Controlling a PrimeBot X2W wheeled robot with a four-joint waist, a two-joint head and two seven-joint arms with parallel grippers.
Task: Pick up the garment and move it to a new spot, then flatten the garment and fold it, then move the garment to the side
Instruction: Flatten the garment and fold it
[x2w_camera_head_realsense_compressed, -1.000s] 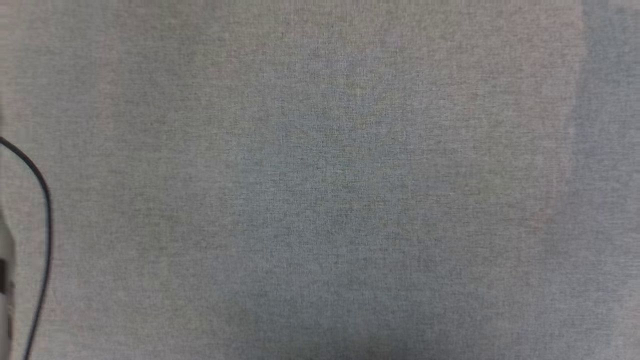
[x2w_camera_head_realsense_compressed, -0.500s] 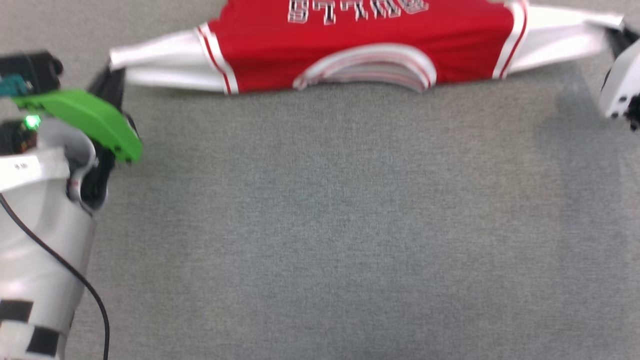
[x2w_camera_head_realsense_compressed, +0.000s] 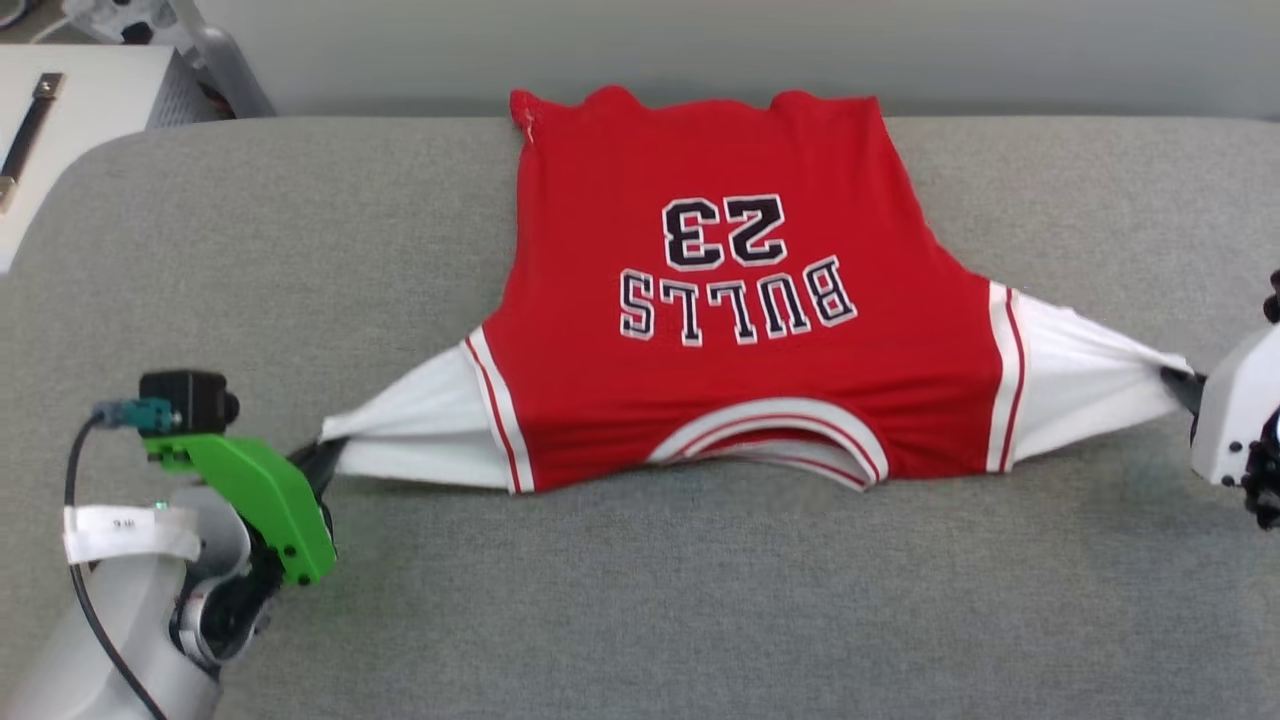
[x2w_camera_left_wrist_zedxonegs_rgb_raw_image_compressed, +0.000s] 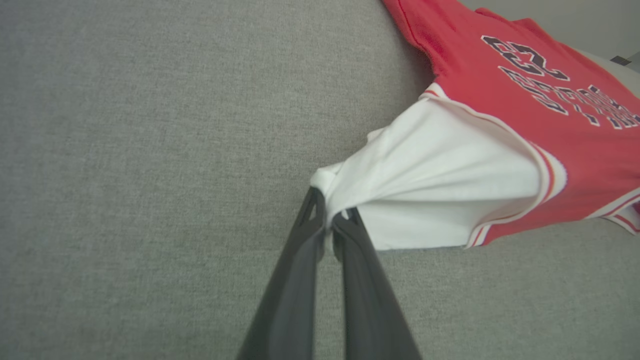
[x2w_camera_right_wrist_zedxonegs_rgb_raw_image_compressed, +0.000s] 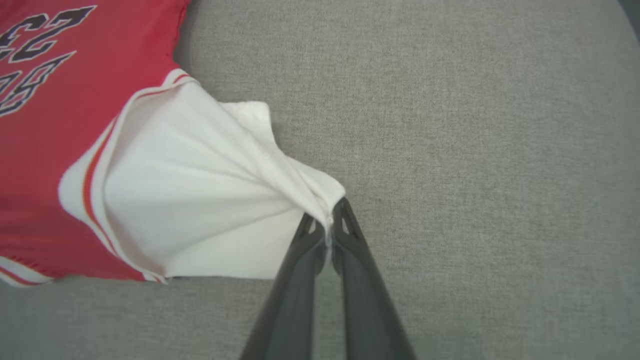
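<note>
In the head view we see the garment (x2w_camera_head_realsense_compressed: 740, 400) lying chest up in the upper middle of the frame on the grey fabric-covered desk (x2w_camera_head_realsense_compressed: 640, 600), its "23" and "BULLS" upside down to us, collar toward the bottom edge. The left claw (x2w_camera_head_realsense_compressed: 318, 455), at the lower left beside a green bracket (x2w_camera_head_realsense_compressed: 250, 490), pinches the tip of one white sleeve. The right claw (x2w_camera_head_realsense_compressed: 1180, 385), at the right edge, pinches the other, and both sleeves are pulled taut. In the left wrist view the left claw (x2w_camera_left_wrist_zedxonegs_rgb_raw_image_compressed: 329, 220) is closed tight on the sleeve's bunched corner, the garment (x2w_camera_left_wrist_zedxonegs_rgb_raw_image_compressed: 450, 165) spreading to the upper right. In the right wrist view the right claw (x2w_camera_right_wrist_zedxonegs_rgb_raw_image_compressed: 327, 217) is likewise clamped on its sleeve, the garment (x2w_camera_right_wrist_zedxonegs_rgb_raw_image_compressed: 190, 200) spreading to the upper left.
</note>
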